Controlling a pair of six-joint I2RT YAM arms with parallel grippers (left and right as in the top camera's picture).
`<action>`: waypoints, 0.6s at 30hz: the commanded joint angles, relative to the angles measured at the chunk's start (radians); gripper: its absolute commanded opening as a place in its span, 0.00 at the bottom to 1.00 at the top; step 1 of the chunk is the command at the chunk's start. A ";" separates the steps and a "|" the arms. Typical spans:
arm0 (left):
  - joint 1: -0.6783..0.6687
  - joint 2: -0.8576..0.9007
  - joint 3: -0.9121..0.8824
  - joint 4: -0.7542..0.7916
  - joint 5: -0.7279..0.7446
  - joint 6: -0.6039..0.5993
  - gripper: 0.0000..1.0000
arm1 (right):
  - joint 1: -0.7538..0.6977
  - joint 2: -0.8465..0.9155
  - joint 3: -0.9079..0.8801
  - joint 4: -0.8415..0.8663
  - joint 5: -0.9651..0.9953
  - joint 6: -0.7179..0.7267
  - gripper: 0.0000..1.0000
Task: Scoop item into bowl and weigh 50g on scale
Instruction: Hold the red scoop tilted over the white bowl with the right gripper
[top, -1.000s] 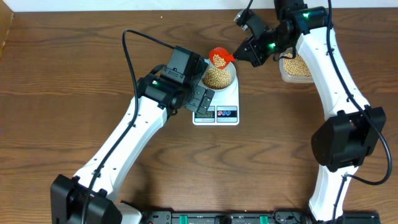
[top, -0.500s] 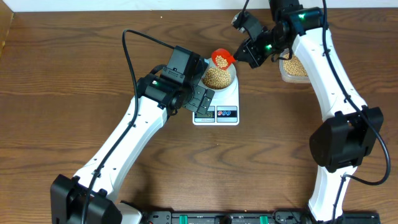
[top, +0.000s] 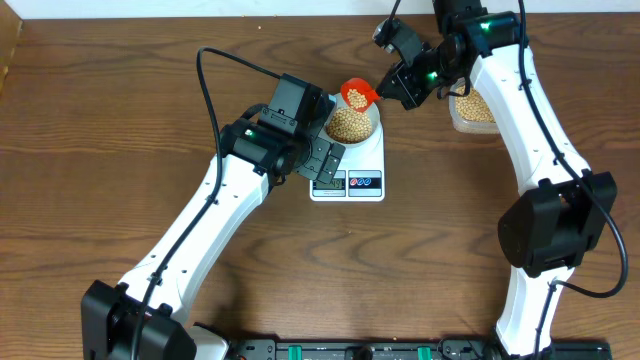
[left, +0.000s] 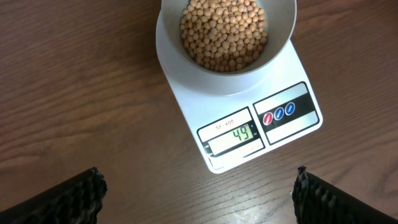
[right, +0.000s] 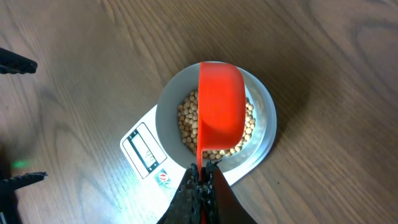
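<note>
The pale bowl (top: 354, 124) stands on the white scale (top: 348, 182) and holds many tan beans (left: 224, 32). The scale's display (left: 233, 135) reads 49. My right gripper (top: 392, 88) is shut on the handle of a red scoop (right: 220, 106), held over the bowl (right: 264, 118) with a few beans in it (top: 353, 96). My left gripper (left: 199, 199) is open and empty, hovering over the scale (left: 292, 130); its arm covers the scale's left part in the overhead view.
A clear tub of beans (top: 474, 108) stands at the back right, partly under my right arm. A black cable (top: 215, 58) loops over the table at the back left.
The right gripper and red scoop stayed almost still over the bowl between the earliest frame and now. The left arm has not moved.
</note>
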 joint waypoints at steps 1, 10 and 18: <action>0.000 -0.020 0.004 -0.003 -0.013 0.006 0.98 | 0.003 -0.027 0.020 0.001 0.000 -0.039 0.01; 0.000 -0.020 0.004 -0.003 -0.013 0.005 0.98 | 0.003 -0.027 0.020 -0.002 0.003 -0.093 0.01; 0.001 -0.020 0.004 -0.003 -0.013 0.006 0.98 | 0.003 -0.027 0.020 -0.006 0.003 -0.127 0.01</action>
